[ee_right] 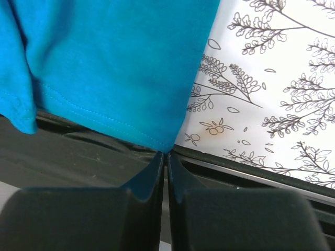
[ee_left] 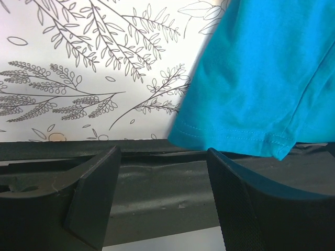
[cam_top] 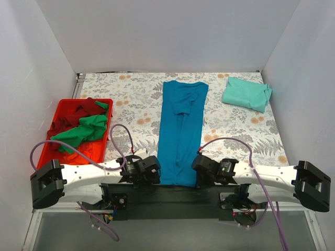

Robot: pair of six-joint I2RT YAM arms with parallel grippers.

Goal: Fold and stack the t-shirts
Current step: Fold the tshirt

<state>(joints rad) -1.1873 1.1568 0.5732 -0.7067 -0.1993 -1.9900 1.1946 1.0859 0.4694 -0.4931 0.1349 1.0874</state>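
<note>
Lying flat, soft blue t-shirt (cam_top: pixel 181 130) (long strip), left fingers (ee_left: pixel 94 201) released, right fingers (ee_right: pixel 144 188) clenched at hem

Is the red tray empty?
No, a bright green shirt and a dark red shirt lie bunched up inside the red tray.

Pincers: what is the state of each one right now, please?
Left pincer: open, holding nothing.
Right pincer: closed at the corner of the blue t-shirt; whether it grips the cloth cannot be told.
</note>
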